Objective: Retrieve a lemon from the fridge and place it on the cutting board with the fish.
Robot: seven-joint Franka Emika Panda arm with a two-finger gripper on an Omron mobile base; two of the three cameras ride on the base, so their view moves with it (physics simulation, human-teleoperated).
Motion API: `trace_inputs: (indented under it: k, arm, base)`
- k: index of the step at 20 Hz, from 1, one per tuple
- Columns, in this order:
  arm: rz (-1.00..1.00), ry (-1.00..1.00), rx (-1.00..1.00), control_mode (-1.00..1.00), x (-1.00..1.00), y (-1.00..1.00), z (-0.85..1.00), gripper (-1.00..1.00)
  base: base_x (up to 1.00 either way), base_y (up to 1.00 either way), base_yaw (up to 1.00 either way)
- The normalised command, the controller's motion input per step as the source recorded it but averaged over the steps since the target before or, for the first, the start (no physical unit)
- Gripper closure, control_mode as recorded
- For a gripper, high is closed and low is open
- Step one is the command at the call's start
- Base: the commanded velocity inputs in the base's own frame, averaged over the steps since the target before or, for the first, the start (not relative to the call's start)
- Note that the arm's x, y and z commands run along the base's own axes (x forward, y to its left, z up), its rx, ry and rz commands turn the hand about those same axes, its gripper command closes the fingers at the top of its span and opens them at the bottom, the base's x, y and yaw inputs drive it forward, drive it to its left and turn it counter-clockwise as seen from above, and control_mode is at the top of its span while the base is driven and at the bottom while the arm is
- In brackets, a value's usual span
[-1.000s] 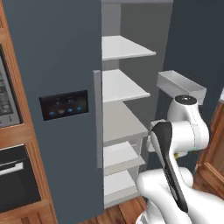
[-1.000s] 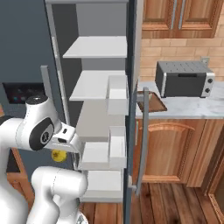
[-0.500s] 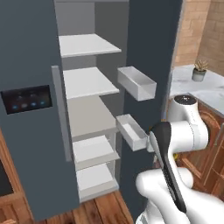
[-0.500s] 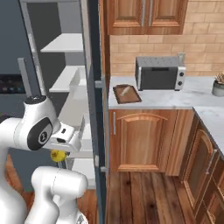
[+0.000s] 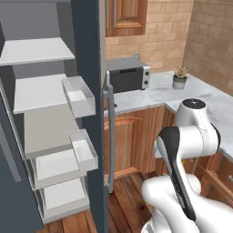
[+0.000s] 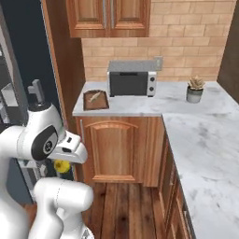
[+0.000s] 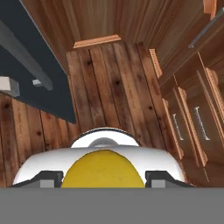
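A tan brick wall (image 6: 186,32) runs behind a white marble counter (image 6: 205,135) that turns an L-shaped corner. Carved wooden base cabinets (image 6: 114,149) sit below it, and wooden wall cabinets (image 6: 109,16) hang above. A silver microwave (image 6: 132,78) with a dark door stands against the wall, with a small potted plant (image 6: 195,88) to its right (near the corner). The floor (image 7: 107,83) is dark wooden planks.

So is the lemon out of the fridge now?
Out. The lemon sits at the gripper, beside the open fridge, over wood floor.
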Motion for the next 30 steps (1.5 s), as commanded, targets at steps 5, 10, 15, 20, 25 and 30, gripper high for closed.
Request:
trace_inputs:
  k: [5, 10, 15, 20, 25, 30]
  arm:
    - [0.00, 0.00, 0.00, 1.00, 0.00, 0.00, 0.00, 1.00]
    - [0.00, 0.00, 0.00, 1.00, 0.00, 0.00, 0.00, 1.00]
    - [0.00, 0.00, 0.00, 1.00, 0.00, 0.00, 0.00, 1.00]
    - [0.00, 0.00, 0.00, 1.00, 0.00, 0.00, 0.00, 1.00]
    - [0.00, 0.00, 0.00, 1.00, 0.00, 0.00, 0.00, 1.00]
    - [0.00, 0.00, 0.00, 1.00, 0.00, 0.00, 0.00, 1.00]
  base:
    - [0.43, -0.36, 0.16]
    - [0.43, -0.01, 0.19]
    - [0.50, -0.08, 0.18]
    - [0.42, -0.44, 0.15]
    - [0.29, -0.47, 0.13]
    - [0.70, -0.35, 0.21]
